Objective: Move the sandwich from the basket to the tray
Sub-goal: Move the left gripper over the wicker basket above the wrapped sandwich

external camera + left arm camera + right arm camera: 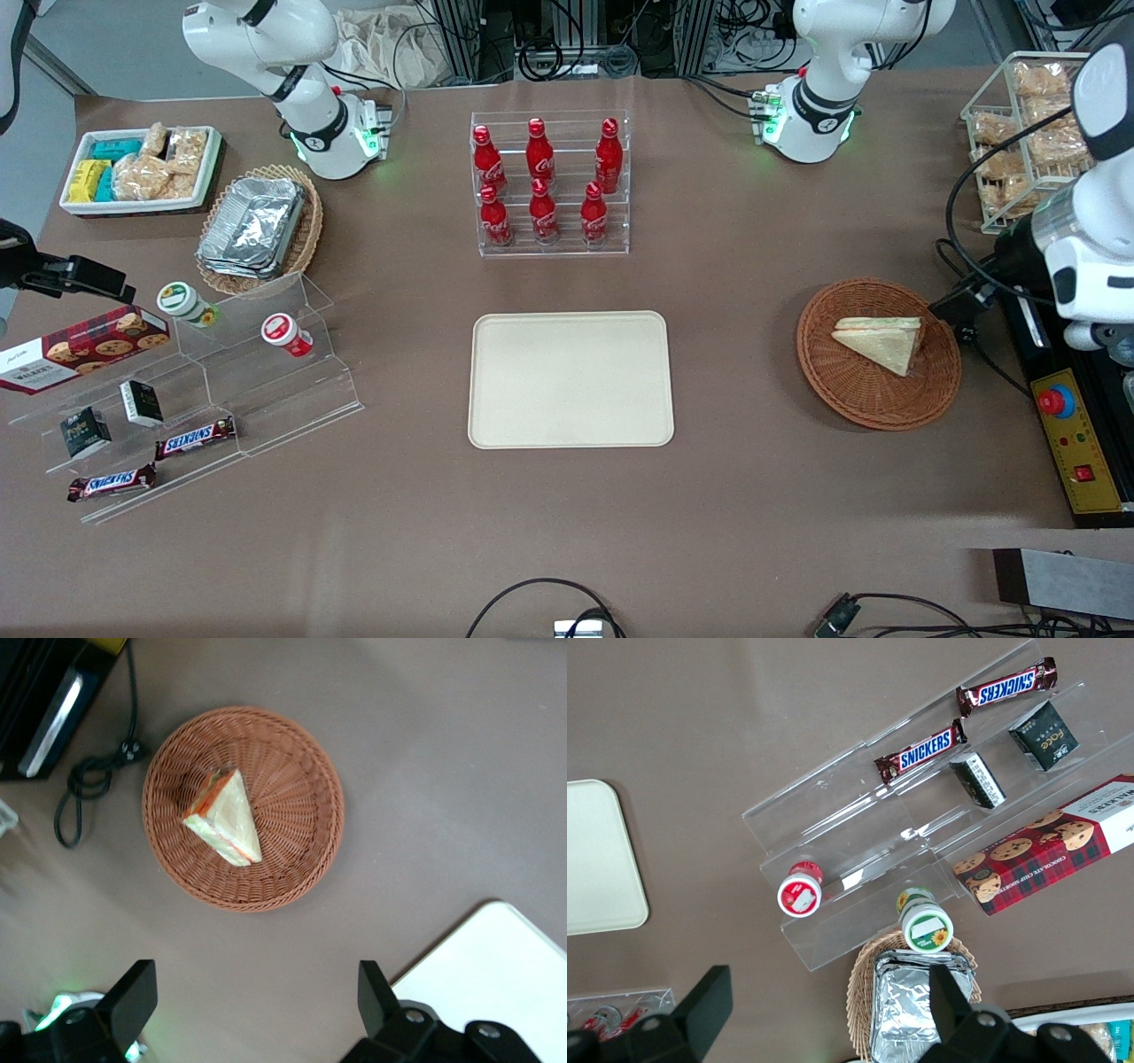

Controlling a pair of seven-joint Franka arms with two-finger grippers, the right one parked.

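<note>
The sandwich (881,341) (226,815), a white-bread triangle with orange and green filling at its cut edge, lies in the round reddish-brown wicker basket (850,390) (292,859) toward the working arm's end of the table. My left gripper (952,310) (257,979) hangs high above the table beside the basket, open, with nothing between its fingers and well clear of the sandwich. The cream-beige tray (571,381) (496,966) lies flat and bare in the middle of the table.
A black-and-yellow control box (1076,443) with a red button and a looped cable (84,788) lie beside the basket. A wire rack of bagged pastries (1028,133) and a rack of cola bottles (549,186) stand farther from the front camera. An acrylic snack stand (204,390) sits toward the parked arm's end.
</note>
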